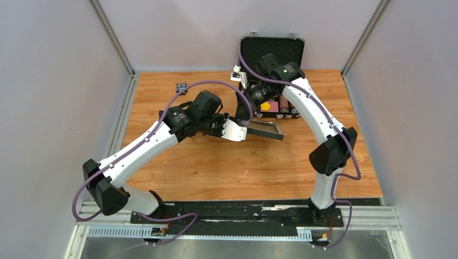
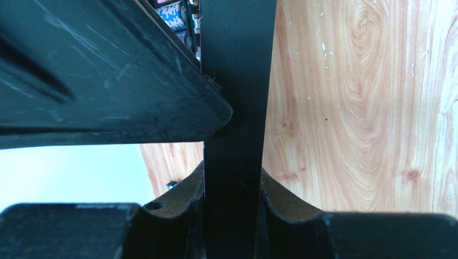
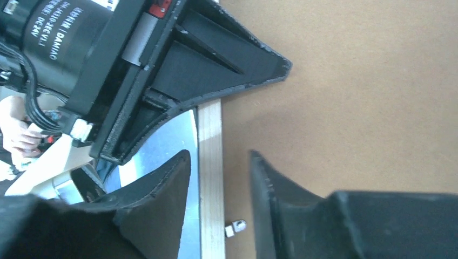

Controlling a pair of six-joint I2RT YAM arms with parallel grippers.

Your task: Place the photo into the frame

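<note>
Black frame (image 1: 264,131) pinched by left hand (image 2: 233,174); right hand (image 3: 219,162) straddles its rail.

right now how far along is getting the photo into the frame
Done: the frame looks lifted off the table, between both arms. In hand: the left gripper is clamped on its black rail; the right gripper has its jaws open astride the wooden rail. Left: no view shows the photo; a brown backing board lies against that rail, so I cannot tell whether it is in.
</note>
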